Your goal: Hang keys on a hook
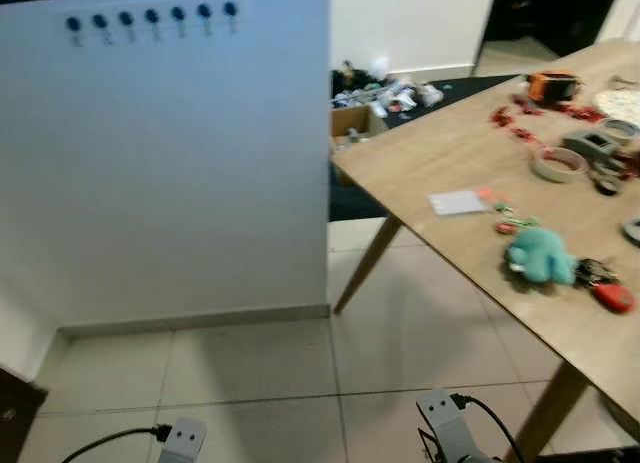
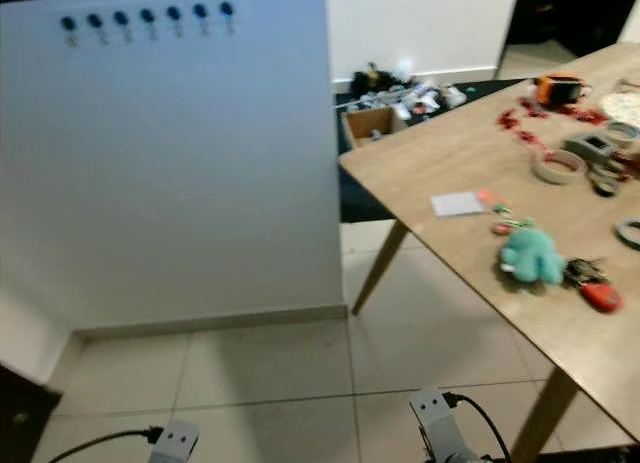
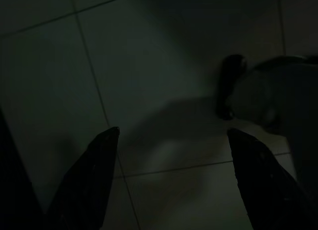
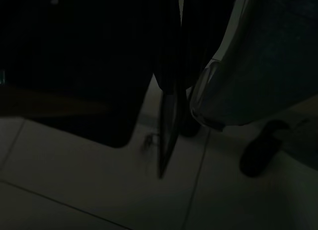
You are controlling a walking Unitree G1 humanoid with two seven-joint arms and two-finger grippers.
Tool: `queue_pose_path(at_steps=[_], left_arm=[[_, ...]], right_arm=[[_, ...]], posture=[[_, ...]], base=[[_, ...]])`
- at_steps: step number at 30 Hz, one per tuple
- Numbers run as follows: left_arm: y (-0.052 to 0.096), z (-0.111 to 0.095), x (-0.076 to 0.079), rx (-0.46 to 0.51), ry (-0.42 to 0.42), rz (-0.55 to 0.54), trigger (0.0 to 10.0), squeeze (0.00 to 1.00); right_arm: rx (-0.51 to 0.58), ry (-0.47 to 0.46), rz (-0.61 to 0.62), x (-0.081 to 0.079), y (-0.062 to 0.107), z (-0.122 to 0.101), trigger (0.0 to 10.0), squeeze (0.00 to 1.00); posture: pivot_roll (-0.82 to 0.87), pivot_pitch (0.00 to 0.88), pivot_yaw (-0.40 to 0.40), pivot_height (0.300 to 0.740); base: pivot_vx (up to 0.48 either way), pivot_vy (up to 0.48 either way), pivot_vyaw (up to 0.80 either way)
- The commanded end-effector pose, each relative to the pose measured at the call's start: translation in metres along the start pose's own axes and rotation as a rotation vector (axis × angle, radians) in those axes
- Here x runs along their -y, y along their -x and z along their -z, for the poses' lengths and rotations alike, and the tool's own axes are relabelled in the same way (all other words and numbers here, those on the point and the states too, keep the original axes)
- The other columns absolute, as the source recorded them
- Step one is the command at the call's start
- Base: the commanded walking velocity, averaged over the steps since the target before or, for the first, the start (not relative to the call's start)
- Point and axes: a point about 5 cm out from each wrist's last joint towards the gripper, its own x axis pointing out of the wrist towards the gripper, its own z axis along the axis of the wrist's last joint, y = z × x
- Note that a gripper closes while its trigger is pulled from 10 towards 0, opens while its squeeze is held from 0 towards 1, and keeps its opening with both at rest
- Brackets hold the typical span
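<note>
Keys (image 1: 598,275) lie on the worktop (image 1: 440,153), near its front edge, beside a teal plush (image 1: 540,255) and red fob (image 1: 613,297). Light, loose, jangly; I'd pinch the ring. Hooks (image 1: 152,18) close together on the wall. Left tool (image 3: 169,155) spread open, empty; right tool (image 4: 166,140): cannot tell.

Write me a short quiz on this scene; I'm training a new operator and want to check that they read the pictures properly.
1. True or false: the keys already hang on the row of hooks.
2. What lies right beside the keys on the wooden table?
A. a teal plush toy
B. a mug
C. a book
3. Fill in: the hooks are fixed high on the white ____.

Key
1. False: they lie on the table near its front edge.
2. A: the teal plush toy.
3. wall.

The left end effector hangs over the floor, fingers apart.
</note>
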Motion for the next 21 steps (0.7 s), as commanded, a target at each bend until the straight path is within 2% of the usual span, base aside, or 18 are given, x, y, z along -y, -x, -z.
queue_pose_path(at_steps=[1,8,10,15,21], left_arm=[[0.002,0.006,-0.006,-0.019,0.000,-0.018,10.0,0.00],[0.004,0.014,-0.009,-0.051,-0.006,-0.024,10.0,0.00],[0.004,0.014,-0.011,-0.061,-0.035,-0.026,10.0,0.00],[0.003,0.004,-0.015,-0.040,-0.030,-0.043,10.0,0.00],[0.003,0.002,-0.015,-0.038,-0.033,-0.045,10.0,0.00]], right_arm=[[-0.006,-0.005,-0.003,-0.001,0.000,0.001,10.0,0.00],[0.005,-0.024,0.000,-0.002,0.000,-0.001,10.0,0.00],[0.008,-0.021,-0.003,-0.003,-0.001,-0.002,10.0,0.00],[-0.003,-0.009,-0.007,-0.005,0.000,0.002,10.0,0.00],[-0.001,-0.014,-0.003,-0.004,0.000,0.002,10.0,0.00]], posture=[[-0.02,0.065,0.042,0.740],[-0.04,0.048,0.065,0.740],[-0.05,0.049,0.067,0.740],[-0.06,0.034,0.062,0.740],[-0.07,0.026,0.071,0.740]], base=[[0.000,0.000,0.77],[0.000,0.000,0.77],[0.000,0.000,0.77],[0.000,0.000,0.77],[0.000,0.000,0.77]])
